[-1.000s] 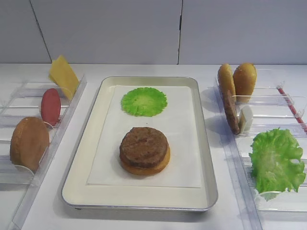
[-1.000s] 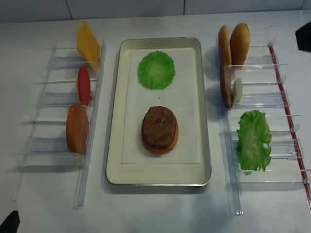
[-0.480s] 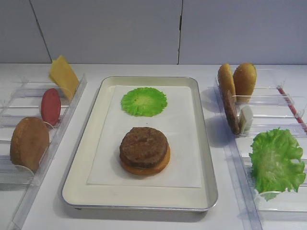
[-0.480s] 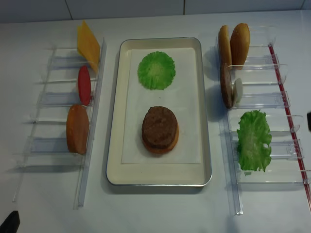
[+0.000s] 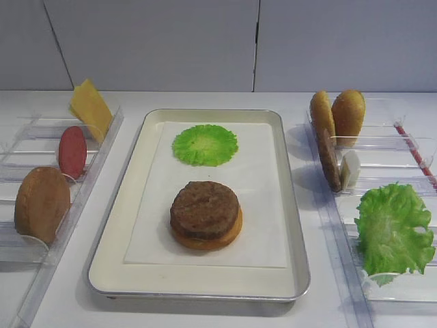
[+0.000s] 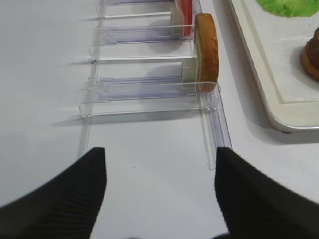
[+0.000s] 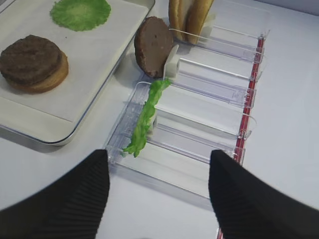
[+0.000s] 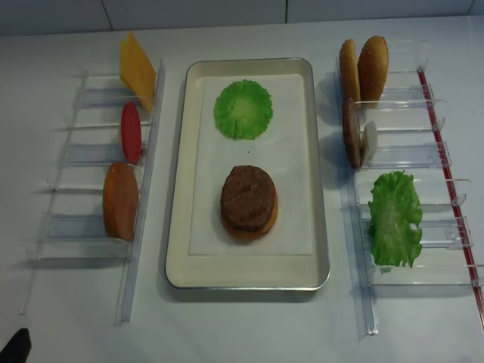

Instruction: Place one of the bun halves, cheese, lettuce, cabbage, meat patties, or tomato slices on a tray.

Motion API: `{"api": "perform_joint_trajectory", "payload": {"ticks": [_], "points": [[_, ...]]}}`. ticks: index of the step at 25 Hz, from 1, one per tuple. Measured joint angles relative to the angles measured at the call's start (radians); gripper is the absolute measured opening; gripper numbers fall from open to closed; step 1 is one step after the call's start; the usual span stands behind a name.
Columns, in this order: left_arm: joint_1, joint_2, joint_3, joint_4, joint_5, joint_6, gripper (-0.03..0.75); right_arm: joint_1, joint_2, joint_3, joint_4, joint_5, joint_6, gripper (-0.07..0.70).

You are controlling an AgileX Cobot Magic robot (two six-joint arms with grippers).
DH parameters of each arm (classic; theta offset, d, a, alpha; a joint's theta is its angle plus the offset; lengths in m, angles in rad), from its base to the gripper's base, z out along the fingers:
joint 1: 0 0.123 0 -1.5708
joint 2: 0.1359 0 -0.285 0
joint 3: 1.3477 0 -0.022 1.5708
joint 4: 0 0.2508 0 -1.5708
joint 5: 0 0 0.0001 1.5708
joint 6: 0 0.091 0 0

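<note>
Three items are already lying on the tray (image 8: 180, 249) at the centre of the high views: a bun half (image 8: 249, 225) in the lower middle, a meat patty (image 8: 247, 197) sitting directly on top of it, and the cabbage (image 8: 242, 109) disc lying flat and apart from them in the upper part of the white liner. Judged from this layout, the task is partly complete, and several ingredients are waiting in the clear plastic racks.

At the left of the frame, the left rack (image 8: 144, 197) is holding the cheese (image 8: 136, 69) at the top, a tomato slice (image 8: 131, 132) below it, and a second bun half (image 8: 120, 200) standing on edge lowest. At the right of the frame, the right rack (image 8: 408, 155) is holding two upright bun halves (image 8: 364, 68) at the top, a second patty (image 8: 351, 132) on edge below them, and the lettuce (image 8: 394, 218) lowest.

Neither gripper is touching anything. The right gripper (image 7: 159, 199) is showing at the bottom of its wrist view with both fingers spread wide and nothing between them, hovering near the lower end of the right rack, with the lettuce ahead. The left gripper (image 6: 159, 199) is likewise standing with its fingers apart and empty, above bare table below the left rack, with the standing bun half ahead.

The next pick is not yet begun; which item is coming next cannot be told.
</note>
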Motion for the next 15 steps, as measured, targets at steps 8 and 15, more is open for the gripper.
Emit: {"api": "perform_joint_trajectory", "payload": {"ticks": [8,15], "points": [[0.000,0.000,0.000,0.000,0.000,0.000,0.468,0.000,-0.151,0.112,0.000,0.002,0.000,0.433],[0.000,0.000,0.000,0.000,0.000,0.000,0.468,-0.001,-0.238,0.142,-0.023,0.037,0.004,0.433]]}}
